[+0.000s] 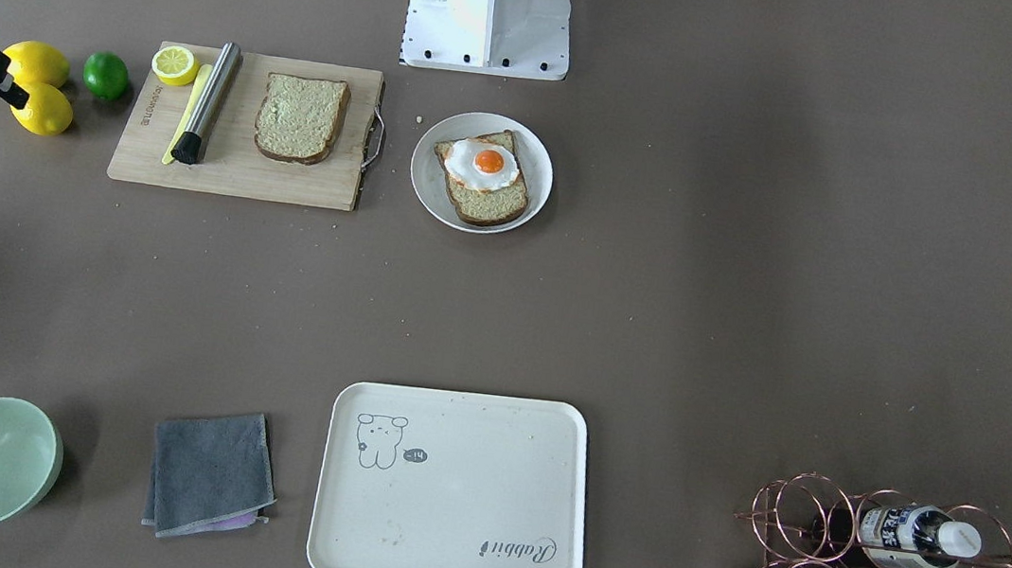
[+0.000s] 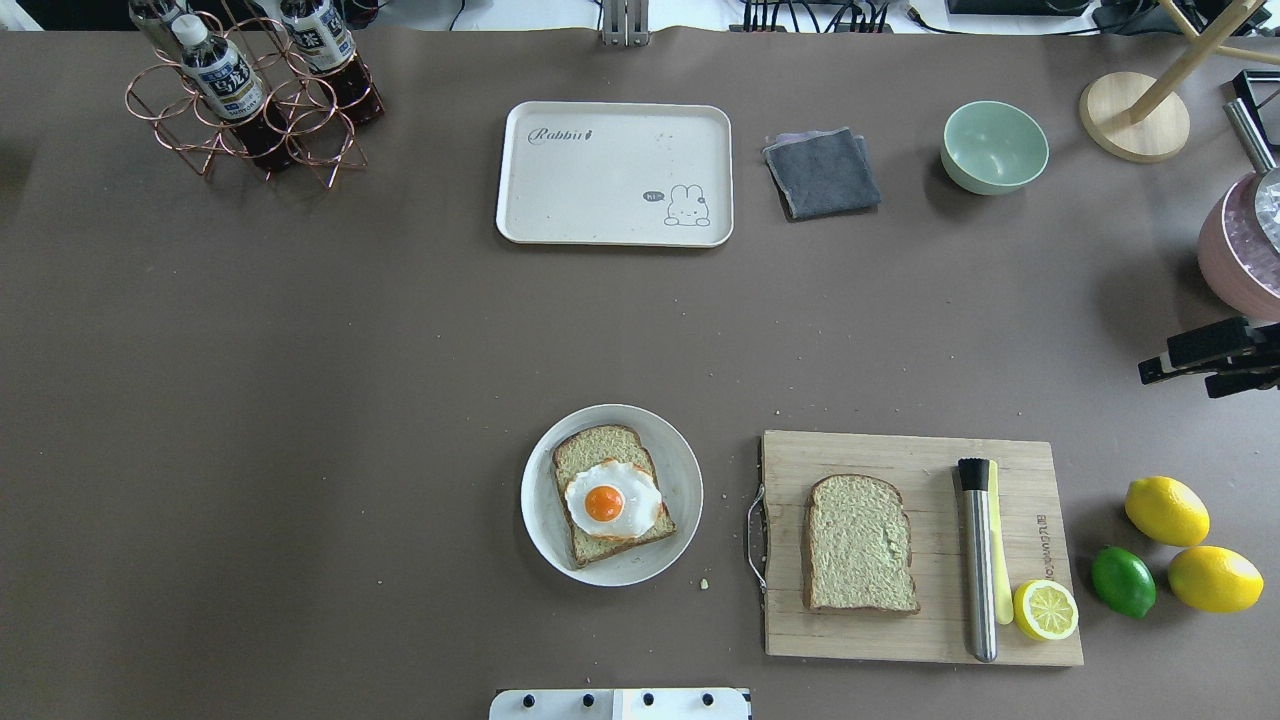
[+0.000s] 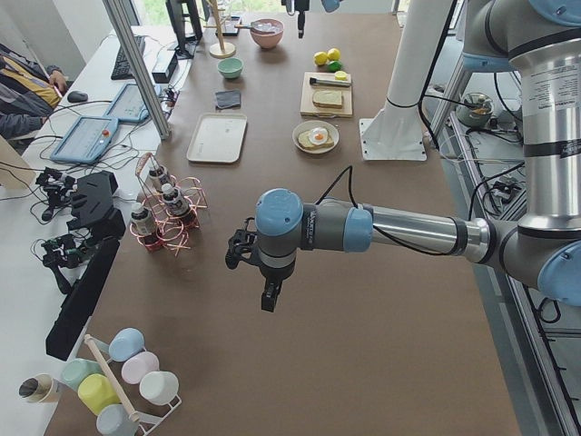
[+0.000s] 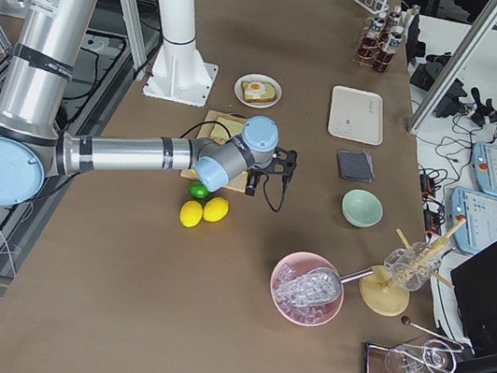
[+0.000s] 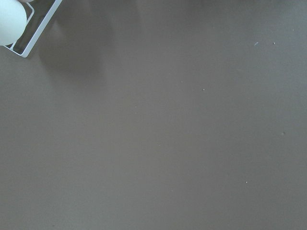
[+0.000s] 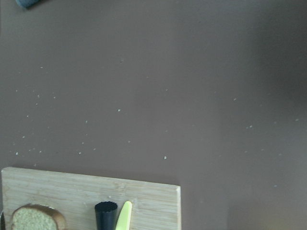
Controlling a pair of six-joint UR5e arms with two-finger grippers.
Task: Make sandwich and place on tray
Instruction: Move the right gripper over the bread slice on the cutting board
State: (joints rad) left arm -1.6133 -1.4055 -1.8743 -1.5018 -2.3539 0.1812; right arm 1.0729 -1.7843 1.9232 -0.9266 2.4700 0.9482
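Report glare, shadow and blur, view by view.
Front-facing view: the robot base is blown out white. Left wrist view: a soft shadow falls on the table near the top left. Right wrist view: the cutting board looks slightly soft, and the right side dims.

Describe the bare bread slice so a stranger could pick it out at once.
Find the wooden cutting board beside the round white plate. The slice lies flat on it, between its metal handle and a steel rod. Unlike the plate's slice, it carries no egg.
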